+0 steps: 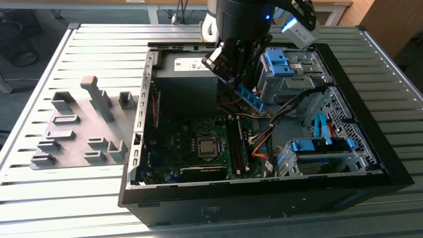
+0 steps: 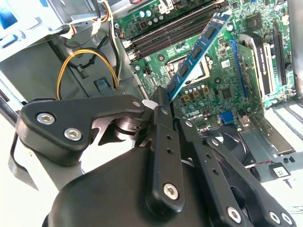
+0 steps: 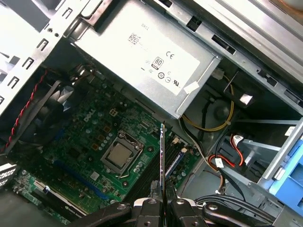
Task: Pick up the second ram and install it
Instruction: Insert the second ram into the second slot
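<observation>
The second ram (image 1: 252, 99) is a thin blue-green stick with dark chips, hanging tilted inside the open computer case. My gripper (image 1: 237, 83) is shut on its upper end. In the second wrist view the second ram (image 2: 198, 51) sticks out from between the black fingers (image 2: 161, 118) of the gripper (image 2: 162, 100), over the green motherboard (image 2: 227, 80) and near the long dark memory slots (image 2: 170, 30). The first wrist view shows the second ram (image 3: 162, 158) edge-on, the gripper (image 3: 162, 202) clamped on it, and the processor socket (image 3: 122, 155) beside it.
The black case (image 1: 264, 198) lies open on a slatted grey table (image 1: 66, 198). A grey power supply (image 3: 156, 56), blue drive latches (image 1: 281, 62) and loose cables (image 1: 264, 139) crowd the gripper. A grey holder plate with blocks (image 1: 79, 129) lies at the exterior view's left.
</observation>
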Tool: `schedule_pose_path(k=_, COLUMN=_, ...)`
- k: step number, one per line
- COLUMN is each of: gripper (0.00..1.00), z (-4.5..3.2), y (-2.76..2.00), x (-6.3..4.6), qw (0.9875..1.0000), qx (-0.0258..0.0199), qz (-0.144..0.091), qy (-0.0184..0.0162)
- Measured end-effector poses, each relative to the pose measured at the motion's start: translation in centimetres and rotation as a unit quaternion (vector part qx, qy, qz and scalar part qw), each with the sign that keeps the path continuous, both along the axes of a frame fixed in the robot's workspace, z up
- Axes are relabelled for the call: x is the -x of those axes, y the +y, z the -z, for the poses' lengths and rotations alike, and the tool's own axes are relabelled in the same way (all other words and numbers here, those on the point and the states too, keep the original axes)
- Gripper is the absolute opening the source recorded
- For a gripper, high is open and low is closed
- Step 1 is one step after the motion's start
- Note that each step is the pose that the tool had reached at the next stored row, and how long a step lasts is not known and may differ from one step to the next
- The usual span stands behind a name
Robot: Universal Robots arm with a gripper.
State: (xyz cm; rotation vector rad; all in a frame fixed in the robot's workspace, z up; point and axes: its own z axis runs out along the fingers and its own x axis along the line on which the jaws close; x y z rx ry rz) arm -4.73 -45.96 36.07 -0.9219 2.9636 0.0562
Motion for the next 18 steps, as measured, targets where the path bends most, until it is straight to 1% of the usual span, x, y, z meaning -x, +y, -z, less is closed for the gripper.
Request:
schedule_pose_path(k=3, gripper=0.14, z=0.00, y=0.00, x=0.00, qw=1.0000, qx=0.0001, qz=0.005, qy=0.0000)
schedule_pose_path(k=8, gripper=0.14, z=0.00, y=0.00, x=0.00, qw=0.9995, qx=0.0002, qz=0.031, qy=0.0000)
schedule_pose_path(k=12, gripper=0.14, z=0.01, y=0.00, x=0.00, qw=0.9986, qx=0.0002, qz=0.053, qy=0.0000)
schedule_pose_path(k=18, gripper=0.14, z=0.02, y=0.00, x=0.00, qw=0.9968, qx=0.0003, qz=0.080, qy=0.0000)
